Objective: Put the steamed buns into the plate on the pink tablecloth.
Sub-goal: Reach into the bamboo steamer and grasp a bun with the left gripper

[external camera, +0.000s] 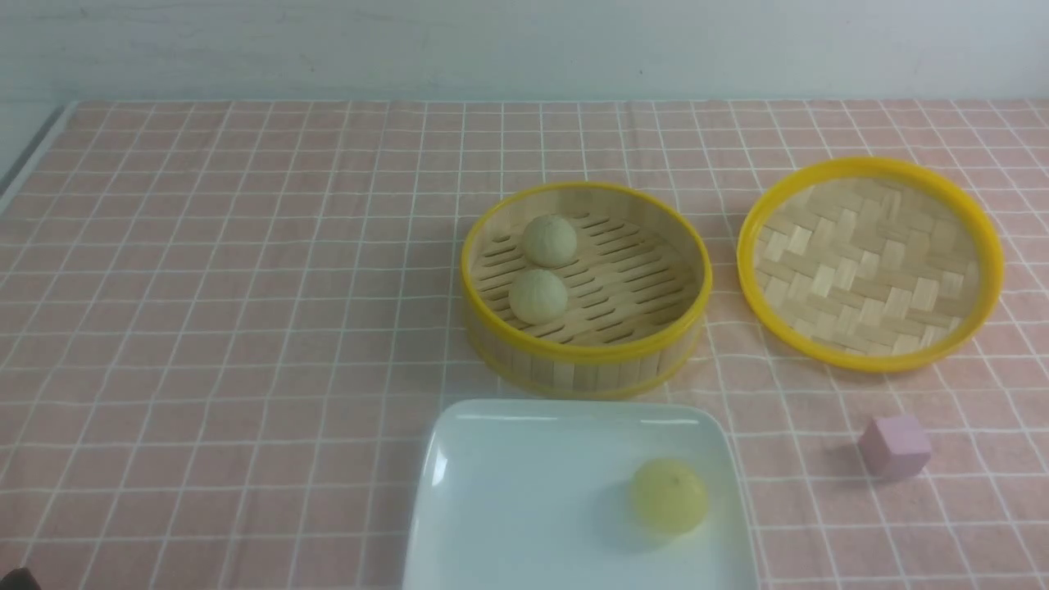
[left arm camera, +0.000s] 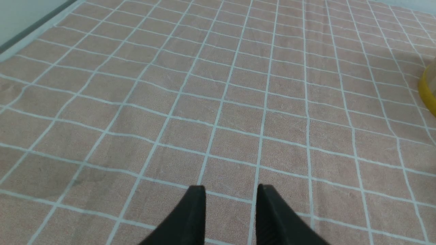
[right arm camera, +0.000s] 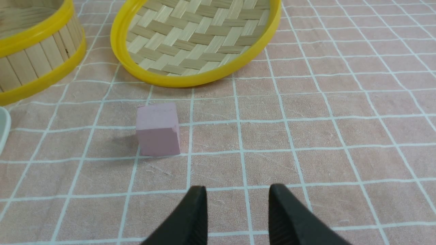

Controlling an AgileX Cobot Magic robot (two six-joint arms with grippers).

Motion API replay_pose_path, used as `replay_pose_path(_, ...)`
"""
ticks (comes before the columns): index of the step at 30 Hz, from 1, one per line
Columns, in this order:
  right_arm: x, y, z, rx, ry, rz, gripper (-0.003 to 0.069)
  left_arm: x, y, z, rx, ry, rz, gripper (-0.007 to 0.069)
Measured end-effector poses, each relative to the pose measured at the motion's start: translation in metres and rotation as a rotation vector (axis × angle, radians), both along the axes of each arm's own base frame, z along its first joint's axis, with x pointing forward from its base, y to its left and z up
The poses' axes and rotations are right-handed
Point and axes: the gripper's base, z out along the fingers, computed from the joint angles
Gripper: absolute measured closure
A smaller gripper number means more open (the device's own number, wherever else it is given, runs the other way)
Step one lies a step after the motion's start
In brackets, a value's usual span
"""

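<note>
Pink tablecloth [external camera: 205, 328] | steamed buns [external camera: 549, 240]: front only | left gripper [left arm camera: 231, 195] parted: wrist only

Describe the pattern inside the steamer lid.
The steamer lid has a woven tan basketweave, clearest in the right wrist view.

A plain, pale white wall [external camera: 524, 49] rises behind the surface [external camera: 31, 160], its grey edge bare at far left, under soft, even light.

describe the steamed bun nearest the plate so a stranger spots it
Find the open yellow-rimmed bamboo steamer just beyond the white plate. Two pale dough balls sit inside. Pick the nearer bun, closest to the plate, not the farther bun behind it.
</note>
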Motion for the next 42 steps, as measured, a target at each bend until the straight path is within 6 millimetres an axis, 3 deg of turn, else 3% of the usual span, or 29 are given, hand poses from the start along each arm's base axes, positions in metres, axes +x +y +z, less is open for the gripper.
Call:
replay_pose_path(9,0.000,0.000,0.000,0.000,0.000,0.000,0.0420,0.000,0.000,0.000,-0.022,-0.001,0.002,0.0385)
replay_pose_path(17,0.000,0.000,0.000,0.000,0.000,0.000,0.0420,0.000,-0.018,0.001,-0.957,0.015,0.086,0.0385)
replay_pose_path(22,0.000,0.000,0.000,0.000,0.000,0.000,0.0420,0.000,-0.021,0.001,-1.097,0.030,0.101,0.0385)
replay_pose_path(25,0.000,0.000,0.000,0.000,0.000,0.000,0.0420,0.001,-0.020,0.003,-1.075,0.000,0.092,0.0391)
replay_pose_path(27,0.000,0.000,0.000,-0.001,0.000,0.000,0.0420,-0.001,-0.020,0.015,-0.961,-0.027,0.048,0.0424)
replay_pose_path(32,0.000,0.000,0.000,-0.001,-0.001,0.000,0.0420,-0.006,-0.017,0.087,-0.665,-0.022,-0.004,0.0581)
replay_pose_path(35,0.000,0.000,0.000,-0.001,-0.001,0.000,0.0420,0.009,-0.013,0.114,-0.514,0.251,0.070,0.0621)
replay_pose_path(36,0.000,0.000,0.000,-0.001,-0.001,0.000,0.0420,0.010,-0.013,0.113,-0.504,0.300,0.079,0.0622)
replay_pose_path(39,0.000,0.000,0.000,-0.001,-0.001,0.000,0.0420,0.042,-0.011,0.124,-0.345,0.760,0.111,0.0624)
replay_pose_path(41,0.000,0.000,0.000,-0.001,-0.001,0.000,0.0420,0.053,-0.012,0.126,-0.310,0.831,0.089,0.0624)
replay_pose_path(42,0.000,0.000,0.000,-0.001,-0.001,0.000,0.0420,0.071,-0.015,0.130,-0.282,0.900,0.022,0.0624)
